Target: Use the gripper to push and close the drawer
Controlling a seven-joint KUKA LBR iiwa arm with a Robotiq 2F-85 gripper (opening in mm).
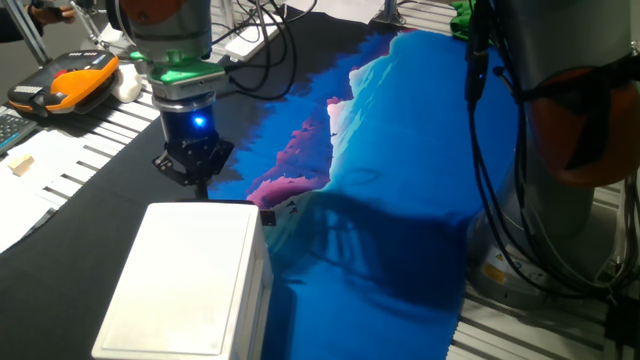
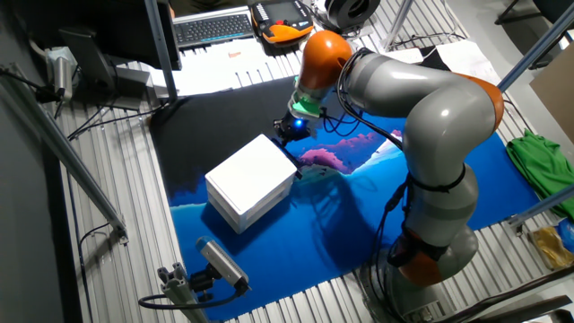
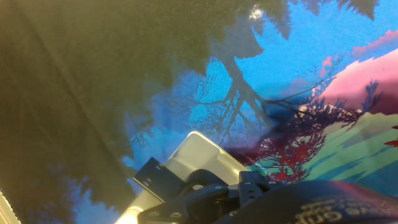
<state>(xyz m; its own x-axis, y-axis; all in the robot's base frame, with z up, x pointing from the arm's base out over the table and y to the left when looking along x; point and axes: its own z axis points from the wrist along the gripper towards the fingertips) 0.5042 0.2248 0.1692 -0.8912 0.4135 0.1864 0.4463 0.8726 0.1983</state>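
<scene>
The jaws are shut, with nothing between them. The gripper (image 1: 193,165) sits low behind the white box (image 1: 190,285), and in that fixed view the fingertips are hidden by the box's far edge. The hand view only shows dark finger hardware at the bottom with a pale corner poking out next to it, but the jaws are pressed together.

The gripper (image 2: 291,128) is right up against the far side of the white box (image 2: 251,179), with the blue light and green ring glowing above it. Whether it's actually touching is hard to say, but it's very close.

As for the drawer: in both fixed views the box looks like one solid block, with no tray clearly sticking out. The only hint is that pale piece (image 3: 199,155) in the hand view, sitting over the blue printed cloth (image 3: 292,74), which could be the drawer's edge or the box's corner. So the drawer is either nearly shut or fully in.

Judging by that, the push looks mostly done. What's left, if anything, is a last bit of shove to seat it flush, then backing the arm (image 2: 421,99) off.
</scene>
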